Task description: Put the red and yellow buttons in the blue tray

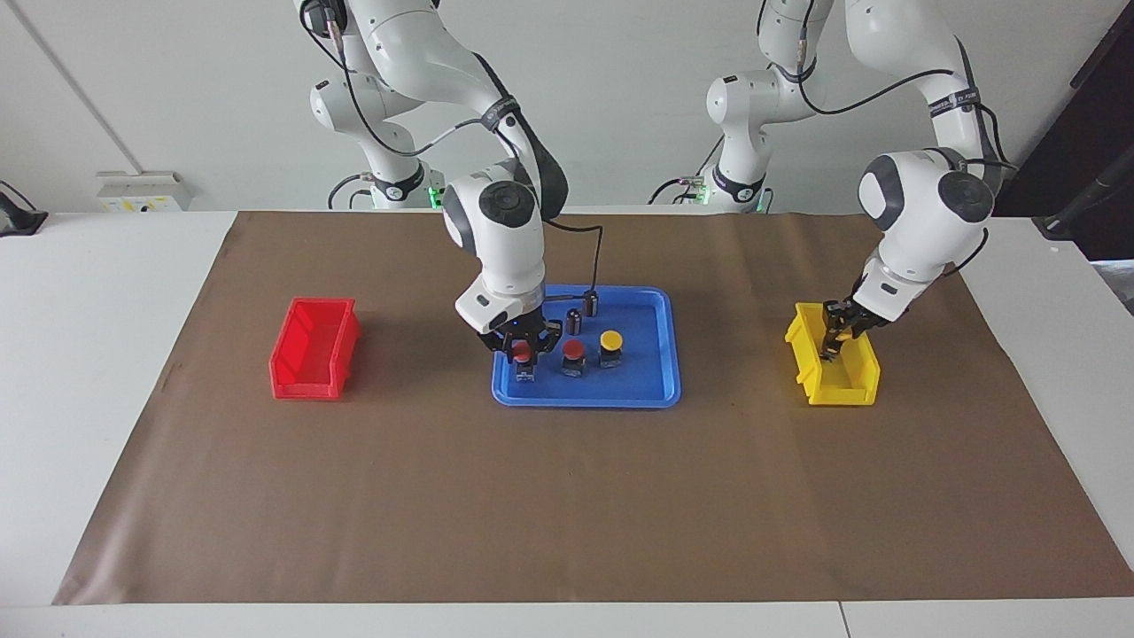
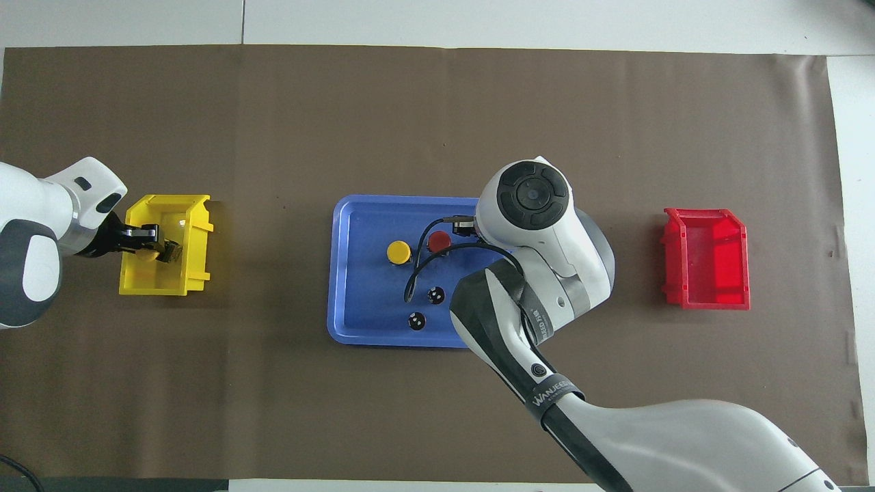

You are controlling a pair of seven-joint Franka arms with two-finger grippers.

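My right pincer [image 1: 523, 353] is down inside the blue tray [image 1: 656, 390], at the corner toward the right arm's end and farther from my bases, and its fingers are pinching a red button [image 1: 523, 351] that stands on its small black base on the tray floor. From overhead my own wrist hides that button and the pincer completely.

Just beside it in the tray sits a second red button [image 1: 573, 350] [image 2: 439, 240], and next to that a yellow button [image 1: 610, 340] [image 2: 398, 252], the three in a row along the tray's edge that is farther from me. Nearer to me in the same tray stand two dark cylinders [image 1: 574, 321] [image 2: 435, 295], close together, apart from the buttons. A black cable [image 2: 418, 263] from my right wrist loops over the tray floor.

My left pincer [image 1: 834, 341] [image 2: 152, 244] reaches into the yellow bin [image 1: 855, 388] [image 2: 193, 225] toward the left arm's end of the surface. Overhead, something yellow [image 2: 145, 255] shows between its fingers, closed on it; I take it for the other yellow button, though I cannot see its base.

The red bin [image 1: 292, 372] [image 2: 707, 299] lies well apart at the right arm's end. All three containers rest in a line on the brown mat [image 1: 567, 505] [image 2: 437, 123] that covers the white surface [image 1: 89, 354].
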